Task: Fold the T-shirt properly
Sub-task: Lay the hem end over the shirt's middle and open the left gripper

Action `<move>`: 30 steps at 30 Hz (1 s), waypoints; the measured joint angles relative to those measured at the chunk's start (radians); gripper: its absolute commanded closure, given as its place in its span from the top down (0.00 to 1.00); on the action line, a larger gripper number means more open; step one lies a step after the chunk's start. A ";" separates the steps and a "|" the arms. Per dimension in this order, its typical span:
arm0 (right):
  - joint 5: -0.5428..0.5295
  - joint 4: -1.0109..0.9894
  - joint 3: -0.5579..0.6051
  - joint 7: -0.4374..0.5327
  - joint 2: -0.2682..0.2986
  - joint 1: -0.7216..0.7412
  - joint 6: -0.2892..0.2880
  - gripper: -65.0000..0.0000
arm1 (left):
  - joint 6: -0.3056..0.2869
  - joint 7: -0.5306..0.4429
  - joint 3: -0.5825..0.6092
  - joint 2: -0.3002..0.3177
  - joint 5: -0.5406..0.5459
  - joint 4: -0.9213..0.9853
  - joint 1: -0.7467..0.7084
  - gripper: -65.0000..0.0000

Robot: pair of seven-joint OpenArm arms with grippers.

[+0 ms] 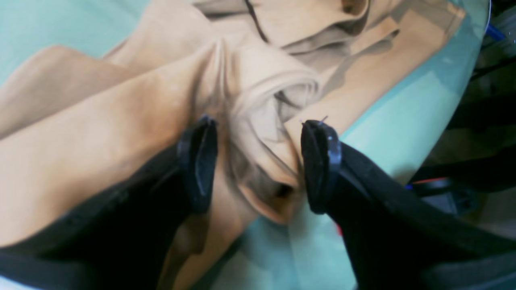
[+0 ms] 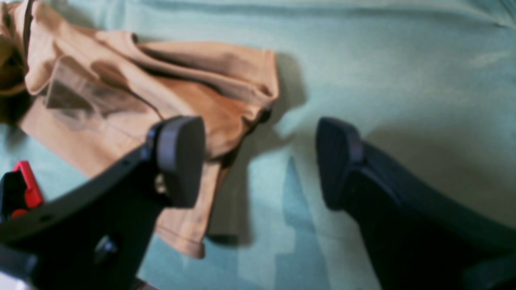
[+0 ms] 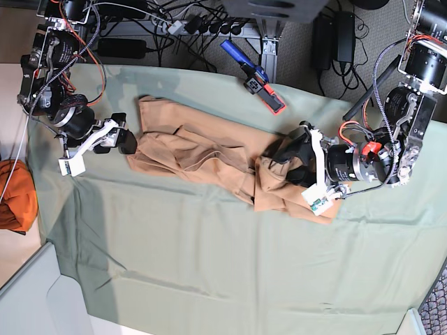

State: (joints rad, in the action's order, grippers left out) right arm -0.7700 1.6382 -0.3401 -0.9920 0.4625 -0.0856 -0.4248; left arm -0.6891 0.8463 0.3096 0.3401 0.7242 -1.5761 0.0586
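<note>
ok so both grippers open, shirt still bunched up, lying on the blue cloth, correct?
Not blue: the cloth under the T-shirt is sage green, as the base view shows. The rest holds: left gripper and right gripper are open, and the shirt is bunched.

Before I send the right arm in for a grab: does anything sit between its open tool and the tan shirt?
Nothing visible does. The right tool hangs open beside the crumpled light orange-tan cotton T-shirt, with only bare sage green cloth around it. The left tool is open over the shirt's far end.
</note>
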 measured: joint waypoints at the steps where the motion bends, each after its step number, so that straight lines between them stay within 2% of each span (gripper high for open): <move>1: 0.000 0.000 -0.002 0.000 0.000 0.000 0.000 0.67 | 0.000 0.011 0.002 -0.002 0.026 0.000 0.001 0.56; 6: -0.028 0.000 -0.108 -0.014 -0.032 0.000 0.000 0.67 | 0.000 0.047 -0.008 -0.007 0.056 -0.071 0.000 0.56; 11: -0.098 0.001 -0.282 -0.098 -0.031 0.000 0.000 0.67 | 0.000 0.044 -0.063 0.040 0.113 -0.175 0.005 0.56; 15: -0.154 -0.023 -0.372 -0.114 -0.031 -0.003 0.000 0.67 | 0.000 0.028 -0.083 0.045 0.095 -0.178 0.005 0.56; 18: -0.191 -0.094 -0.359 -0.122 -0.031 -0.003 0.000 0.67 | 0.000 -0.025 -0.082 0.039 0.036 -0.151 0.006 0.56; 22: -0.227 -0.203 -0.286 -0.123 -0.043 -0.002 -0.001 0.67 | 0.000 -0.070 -0.081 0.034 -0.011 -0.057 0.003 0.56; 30: -0.294 -0.266 -0.236 -0.119 -0.177 0.027 -0.009 0.67 | 0.000 -0.100 -0.082 0.020 -0.027 0.024 0.002 0.56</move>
State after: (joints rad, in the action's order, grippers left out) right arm -1.0637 1.3724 -0.5758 -1.1114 0.2859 -0.0589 -0.4339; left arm -0.6891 0.7460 0.2276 0.3599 0.6975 -1.5520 0.0608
